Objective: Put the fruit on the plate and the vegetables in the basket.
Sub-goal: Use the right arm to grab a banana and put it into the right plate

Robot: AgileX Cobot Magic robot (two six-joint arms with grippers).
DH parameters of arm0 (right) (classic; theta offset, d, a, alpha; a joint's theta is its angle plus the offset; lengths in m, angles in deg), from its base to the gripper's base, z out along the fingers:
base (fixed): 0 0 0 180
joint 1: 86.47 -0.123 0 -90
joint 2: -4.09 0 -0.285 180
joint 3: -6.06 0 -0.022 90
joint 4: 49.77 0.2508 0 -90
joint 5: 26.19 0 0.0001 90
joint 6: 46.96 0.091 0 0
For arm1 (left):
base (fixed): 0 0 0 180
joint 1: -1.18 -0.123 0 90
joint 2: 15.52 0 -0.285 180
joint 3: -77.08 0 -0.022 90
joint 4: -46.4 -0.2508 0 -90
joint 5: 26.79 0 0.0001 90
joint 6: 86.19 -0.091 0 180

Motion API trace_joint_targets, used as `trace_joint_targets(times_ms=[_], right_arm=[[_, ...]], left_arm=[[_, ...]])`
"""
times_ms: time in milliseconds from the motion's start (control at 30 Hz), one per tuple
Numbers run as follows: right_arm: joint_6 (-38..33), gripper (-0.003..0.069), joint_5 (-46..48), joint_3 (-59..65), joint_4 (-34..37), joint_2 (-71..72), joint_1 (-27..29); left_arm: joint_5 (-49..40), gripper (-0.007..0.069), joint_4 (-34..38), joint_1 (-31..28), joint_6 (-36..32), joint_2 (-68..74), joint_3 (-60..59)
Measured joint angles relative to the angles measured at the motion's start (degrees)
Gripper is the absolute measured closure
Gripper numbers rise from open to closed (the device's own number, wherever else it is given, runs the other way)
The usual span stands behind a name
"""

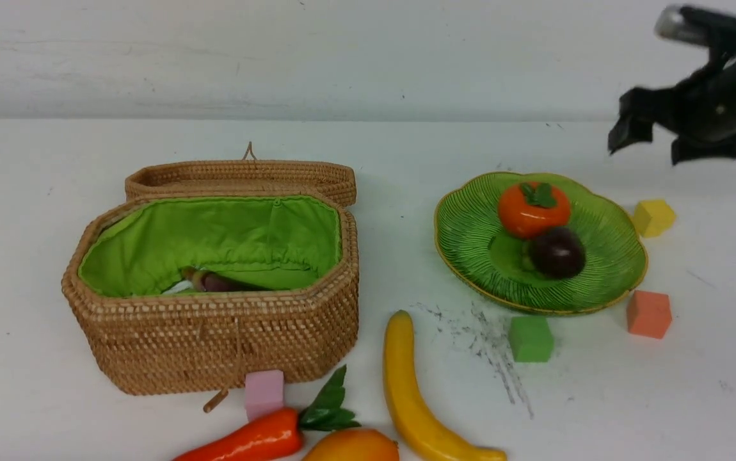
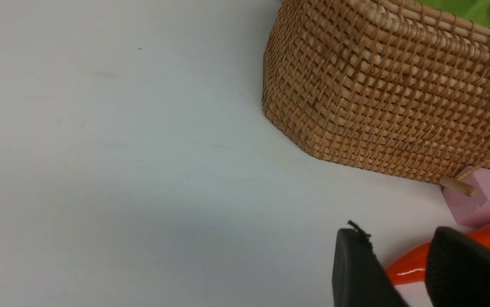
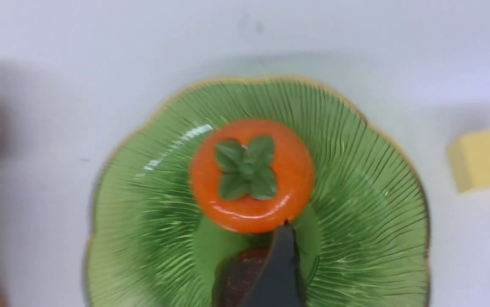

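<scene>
Sorting looks about half done. Front view: the basket [image 1: 214,346] sits on the left half of the desk [image 1: 22,192], lid [image 1: 240,176] laid back, with the eggplant [image 1: 221,282] in its green lining. A pale bit beside it could be the radish, but too little shows to tell. The plate [image 1: 470,256] lies on the right half and carries the persimmon [image 1: 531,211] and, touching it on the near side, the mangosteen [image 1: 557,253]. Along the near edge lie the carrot [image 1: 246,442], mango [image 1: 352,448] and banana [image 1: 413,397], none sorted yet. Cubes [image 1: 530,338] lie round the plate, and a pink cube [image 1: 264,390] touches the basket's front wall. The right gripper [image 1: 656,144] hangs in the air past the plate's far right rim, blurred. Left wrist view: the left gripper [image 2: 398,243] hovers low by the desk's near edge, short of the basket's front left corner. Its jaws are partly apart and grip nothing that shows. The carrot's tip appears through the gap, but contact cannot be told. Right wrist view: above the plate, the right jaws stand wide with nothing between them. The step in hand looks like the right arm's work at the plate. The left arm's carrot pick calls for settling astride the carrot, closing, then lifting over the basket's rim clear of the pink cube. The right arm is not yet free for the banana or mango.
</scene>
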Motion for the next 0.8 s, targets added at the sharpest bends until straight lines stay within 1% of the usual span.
trace_joint_targets(times_ms=[67, 133, 167, 200, 233, 333, 433, 533, 567, 600, 667, 733, 800], right_arm=[[-2.41, 0.0059, 0.09, 2.07, 1.91, 5.27, 0.00], [-3.75, 0.0076, 0.09, 3.43, 3.28, 7.80, 0.00], [-6.53, 0.0102, -0.13, 6.30, 5.96, 11.86, 0.00], [-6.95, 0.0107, -0.26, 6.72, 6.74, 12.89, 0.00], [-9.92, 0.0123, -0.85, 10.02, 9.37, 16.48, -0.22], [-17.17, 0.0137, -2.75, 18.60, 14.58, 23.44, -2.02], [-25.41, 0.0139, -3.47, 27.46, 20.14, 30.05, -7.05], [-32.03, 0.0139, -1.78, 34.60, 22.29, 33.31, -13.24], [-32.28, 0.0139, -1.52, 34.97, 22.34, 33.50, -13.65], [-33.57, 0.0139, 0.54, 37.38, 22.34, 33.63, -16.83], [-33.87, 0.0139, 2.87, 38.91, 21.60, 32.84, -19.91], [-33.87, 0.0139, 4.94, 39.61, 18.78, 30.96, -24.23], [-33.81, 0.0139, 5.50, 39.61, 16.94, 29.69, -26.76]], left_arm=[[0.00, 0.0386, 0.00, 0.00, 0.00, 0.00, 0.00], [0.00, 0.0386, 0.00, 0.00, 0.00, 0.00, 0.00], [0.00, 0.0386, 0.00, 0.00, 0.00, 0.00, 0.00], [0.00, 0.0386, 0.00, 0.00, 0.00, 0.00, 0.00], [0.00, 0.0386, 0.00, 0.00, 0.00, 0.00, 0.00], [0.00, 0.0386, 0.00, 0.00, 0.00, 0.00, 0.00], [0.00, 0.0386, 0.00, 0.00, 0.00, 0.00, 0.00], [0.00, 0.0386, 0.00, 0.00, 0.00, 0.00, 0.00], [0.00, 0.0386, 0.00, 0.00, 0.00, 0.00, 0.00], [0.00, 0.0386, 0.00, 0.00, 0.00, 0.00, 0.00], [0.00, 0.0386, 0.00, 0.00, 0.00, 0.00, 0.00], [0.00, 0.0386, 0.00, 0.00, 0.00, 0.00, 0.00], [0.00, 0.0386, 0.00, 0.00, 0.00, 0.00, 0.00]])
